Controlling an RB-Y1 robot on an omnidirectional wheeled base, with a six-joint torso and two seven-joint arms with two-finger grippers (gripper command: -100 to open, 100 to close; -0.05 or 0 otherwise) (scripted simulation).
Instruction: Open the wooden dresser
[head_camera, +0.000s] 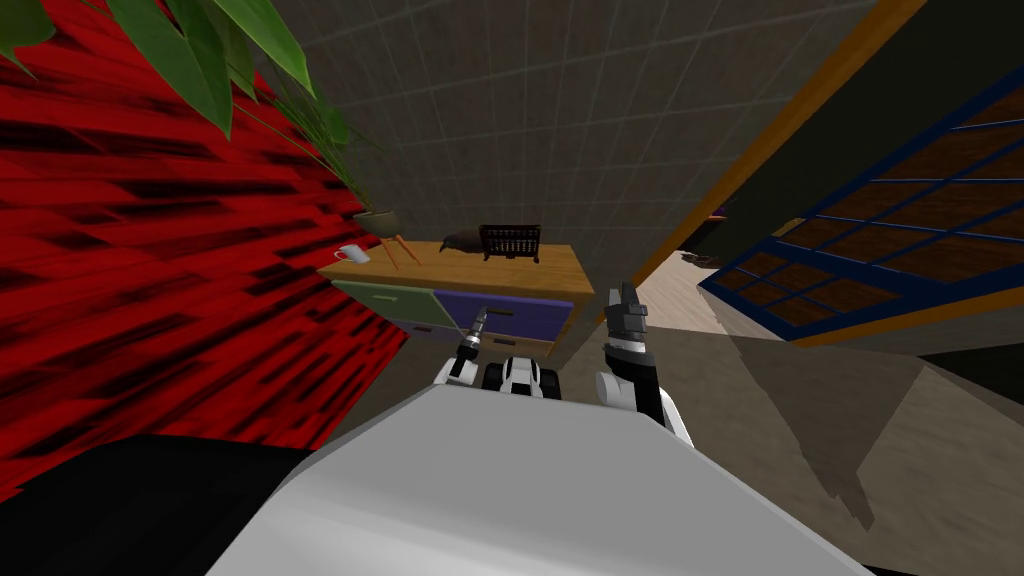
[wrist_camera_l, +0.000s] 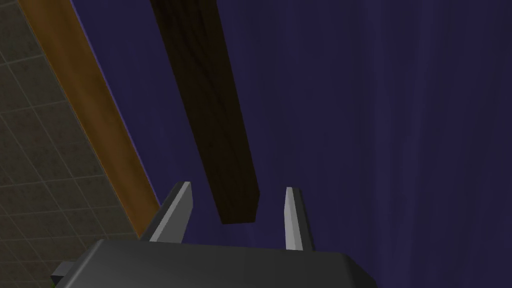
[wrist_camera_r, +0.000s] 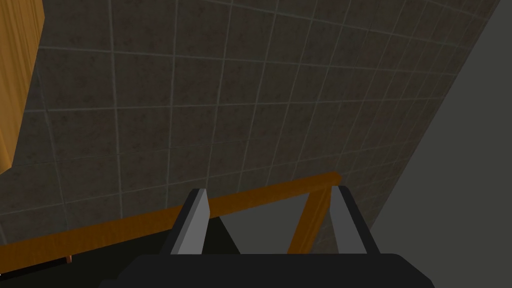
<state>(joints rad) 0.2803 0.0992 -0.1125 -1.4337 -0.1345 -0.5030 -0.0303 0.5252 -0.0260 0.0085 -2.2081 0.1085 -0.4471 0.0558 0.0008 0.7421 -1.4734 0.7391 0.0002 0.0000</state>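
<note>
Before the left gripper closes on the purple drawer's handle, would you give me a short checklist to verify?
1. Left gripper open: ok.
2. Dark handle between its fingers: ok, though only the handle's end.
3. Fingers gripping the handle: not ok, gaps on both sides.
4. Purple drawer pulled out: not ok, looks level with the green drawer.
5. Right gripper away from the dresser: ok, open, facing the tiled wall.
</note>
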